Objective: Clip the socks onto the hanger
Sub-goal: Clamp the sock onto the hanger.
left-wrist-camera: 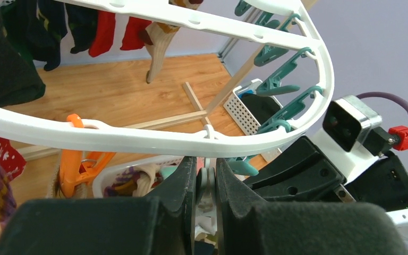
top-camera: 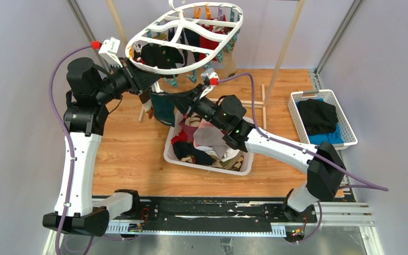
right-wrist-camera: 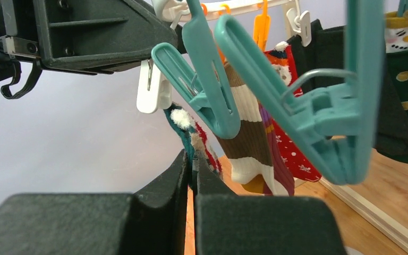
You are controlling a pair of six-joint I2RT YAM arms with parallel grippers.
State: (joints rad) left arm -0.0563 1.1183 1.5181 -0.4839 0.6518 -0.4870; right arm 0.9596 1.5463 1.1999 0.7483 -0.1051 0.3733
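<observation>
Black padded fingers of the left gripper [left-wrist-camera: 206,166], raised under the glossy white plastic hanger [left-wrist-camera: 138,139], squeeze a white clothespin [left-wrist-camera: 206,180]. Just below it, the upward-angled right gripper [right-wrist-camera: 192,160] pinches a limp teal sock [top-camera: 162,108].

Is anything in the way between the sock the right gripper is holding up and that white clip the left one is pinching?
Nothing visible does. The sock in the right gripper sits just under the white clip pinched by the left gripper; the teal clips hang beside it, not between.
</observation>
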